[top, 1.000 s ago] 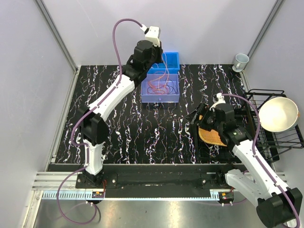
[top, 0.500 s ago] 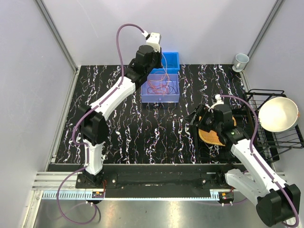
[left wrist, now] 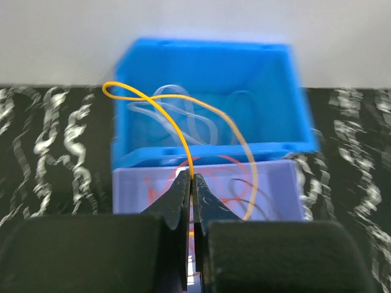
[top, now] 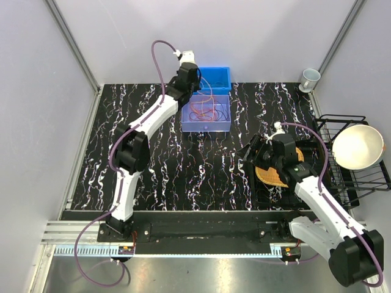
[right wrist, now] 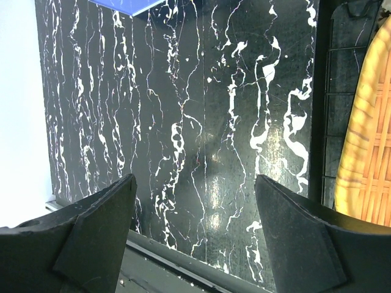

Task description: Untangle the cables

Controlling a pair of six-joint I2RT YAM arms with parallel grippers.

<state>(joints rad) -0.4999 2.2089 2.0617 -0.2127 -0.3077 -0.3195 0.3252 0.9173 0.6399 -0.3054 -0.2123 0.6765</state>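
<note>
The cables [top: 204,111] lie as a loose tangle of red, orange and dark wires in a lavender bin [top: 206,126] at the back of the table. My left gripper [top: 193,90] hangs raised over that bin. In the left wrist view it [left wrist: 192,178] is shut on a yellow cable [left wrist: 160,108], which loops up and back down into the lavender bin [left wrist: 140,186]. Pale clear cables [left wrist: 186,116] rest in the blue bin [left wrist: 208,58] behind. My right gripper [top: 255,154] is at the right, low over bare table, and stands open [right wrist: 195,207] with nothing between its fingers.
A blue bin [top: 218,78] stands behind the lavender one. A wicker plate [top: 273,175] sits on a black tray under my right arm. A black wire rack [top: 360,177] holding a white bowl [top: 357,146] is at the right edge. A mug [top: 310,78] stands back right.
My left arm has come down toward the lavender bin, and its wrist has shifted slightly left and lower in view, still holding the yellow cable. My right gripper has barely moved.
</note>
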